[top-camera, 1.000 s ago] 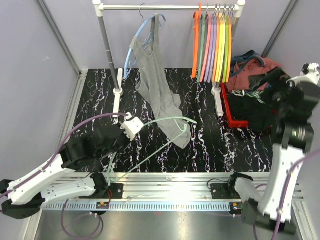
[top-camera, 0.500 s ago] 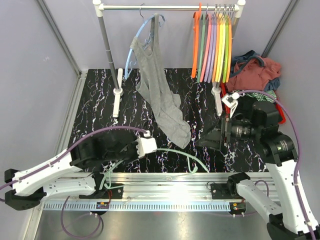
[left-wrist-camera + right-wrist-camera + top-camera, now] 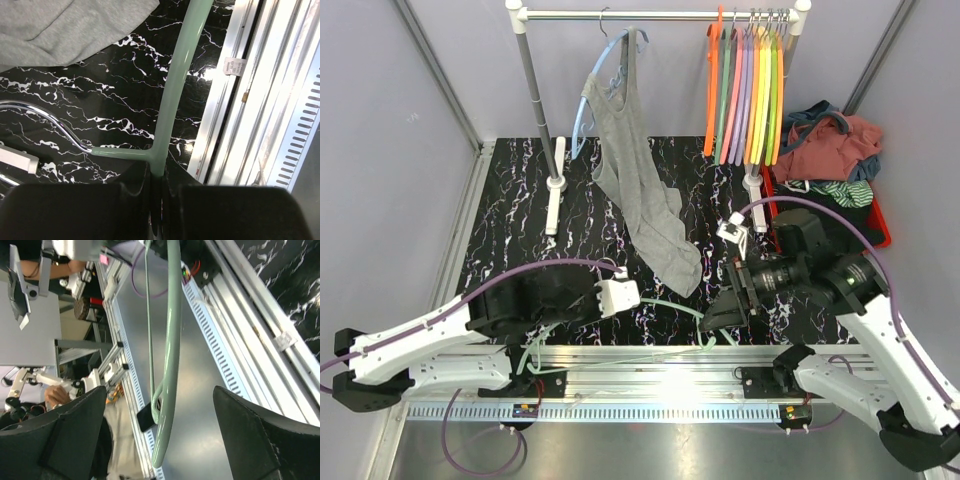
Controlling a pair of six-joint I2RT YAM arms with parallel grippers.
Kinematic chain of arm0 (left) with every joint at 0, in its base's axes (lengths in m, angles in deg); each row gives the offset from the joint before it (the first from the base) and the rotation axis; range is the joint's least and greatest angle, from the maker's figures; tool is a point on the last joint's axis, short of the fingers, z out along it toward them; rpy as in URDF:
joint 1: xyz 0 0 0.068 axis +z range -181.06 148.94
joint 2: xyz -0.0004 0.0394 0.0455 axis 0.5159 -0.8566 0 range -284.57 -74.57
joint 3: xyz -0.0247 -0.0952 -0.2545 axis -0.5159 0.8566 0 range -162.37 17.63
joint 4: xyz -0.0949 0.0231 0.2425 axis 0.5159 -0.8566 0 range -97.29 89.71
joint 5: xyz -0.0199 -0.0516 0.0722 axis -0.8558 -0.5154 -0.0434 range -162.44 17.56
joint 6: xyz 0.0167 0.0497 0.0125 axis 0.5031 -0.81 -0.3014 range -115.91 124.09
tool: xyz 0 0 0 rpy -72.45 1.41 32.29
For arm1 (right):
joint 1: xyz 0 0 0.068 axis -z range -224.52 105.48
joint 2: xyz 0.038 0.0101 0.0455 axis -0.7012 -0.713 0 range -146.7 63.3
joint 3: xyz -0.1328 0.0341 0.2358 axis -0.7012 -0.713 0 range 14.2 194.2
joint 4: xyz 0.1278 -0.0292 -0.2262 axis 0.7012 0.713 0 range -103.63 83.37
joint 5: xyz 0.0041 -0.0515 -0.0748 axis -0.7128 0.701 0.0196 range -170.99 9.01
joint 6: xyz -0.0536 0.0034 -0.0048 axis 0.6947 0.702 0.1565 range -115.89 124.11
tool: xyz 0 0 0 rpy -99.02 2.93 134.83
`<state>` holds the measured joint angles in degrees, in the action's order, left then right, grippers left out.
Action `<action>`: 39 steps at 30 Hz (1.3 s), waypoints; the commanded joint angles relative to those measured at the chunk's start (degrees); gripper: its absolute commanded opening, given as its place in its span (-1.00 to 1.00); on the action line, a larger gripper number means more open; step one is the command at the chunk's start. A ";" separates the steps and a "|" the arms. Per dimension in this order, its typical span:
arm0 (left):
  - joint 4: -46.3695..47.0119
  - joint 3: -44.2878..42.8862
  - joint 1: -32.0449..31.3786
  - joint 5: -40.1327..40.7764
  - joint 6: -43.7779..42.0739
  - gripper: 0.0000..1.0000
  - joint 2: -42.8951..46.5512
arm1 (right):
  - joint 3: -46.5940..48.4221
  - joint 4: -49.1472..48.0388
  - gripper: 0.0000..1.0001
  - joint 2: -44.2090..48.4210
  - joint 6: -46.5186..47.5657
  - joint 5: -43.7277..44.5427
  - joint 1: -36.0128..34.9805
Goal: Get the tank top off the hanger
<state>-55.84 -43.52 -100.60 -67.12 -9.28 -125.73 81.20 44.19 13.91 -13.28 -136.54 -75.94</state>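
Observation:
The grey tank top (image 3: pixel 642 190) hangs from the rail on a light blue hanger (image 3: pixel 586 95), its hem trailing onto the black marble table; a corner of the tank top (image 3: pixel 65 25) shows in the left wrist view. My left gripper (image 3: pixel 642 298) (image 3: pixel 157 186) is shut on a bare pale green hanger (image 3: pixel 686 309) (image 3: pixel 175 95) at its neck, low over the table's front. The hanger's metal hook (image 3: pixel 50 117) curves off to the left. My right gripper (image 3: pixel 724 311) (image 3: pixel 159 390) is open, its jaws wide apart on either side of the green hanger's end (image 3: pixel 172 340) without touching it.
Several coloured hangers (image 3: pixel 745 90) hang at the rail's right end. A pile of clothes (image 3: pixel 832 148) fills a red bin at the back right. The rack's posts stand on feet (image 3: pixel 556 182) (image 3: pixel 755 185). An aluminium rail (image 3: pixel 660 362) runs along the front edge.
My right arm swung from the far right down to the front centre, reaching the green hanger's end. My left gripper carried that hanger right and forward, away from the tank top's hem.

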 commanded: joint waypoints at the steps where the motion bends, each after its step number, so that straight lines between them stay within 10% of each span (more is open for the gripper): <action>1: 3.34 -2.84 -0.86 2.59 -0.96 -1.00 -0.35 | -0.21 2.20 0.86 -1.76 0.42 3.34 -3.46; 3: 3.69 -2.84 -0.95 2.94 -1.31 -1.00 -0.79 | -0.90 1.59 0.80 -3.08 0.08 1.42 -4.87; 8: 5.01 -2.66 -1.04 5.57 -1.58 -1.00 -1.49 | -2.23 0.80 -0.23 -6.59 -0.63 -0.17 -9.62; 14: 8.17 -1.52 -1.13 9.70 -1.75 -1.00 0.44 | -2.58 1.94 -1.00 -6.78 -0.81 3.33 -11.56; 16: 10.53 -0.65 -1.04 11.80 -1.31 -0.74 1.23 | -1.88 3.25 -1.00 -6.69 -0.19 5.70 -11.65; 17: 11.59 -0.12 -1.13 15.12 -0.96 0.17 2.28 | -1.53 3.61 -1.00 -6.25 0.07 8.15 -11.65; 19: 14.85 1.20 -1.13 22.23 0.09 0.97 3.60 | -0.38 4.92 -1.00 -5.46 0.60 12.54 -11.65; 28: 26.27 2.87 -1.13 49.67 3.17 0.98 11.93 | 9.01 13.89 -1.00 -0.90 2.36 32.38 -11.65; 39: 27.26 4.99 -1.04 48.21 12.66 0.98 20.49 | 15.54 -4.51 -1.00 7.64 5.78 66.43 -11.65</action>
<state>-28.84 -39.43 -101.60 -20.08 -0.88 -103.20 97.11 54.18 22.41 -11.05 -84.17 -87.24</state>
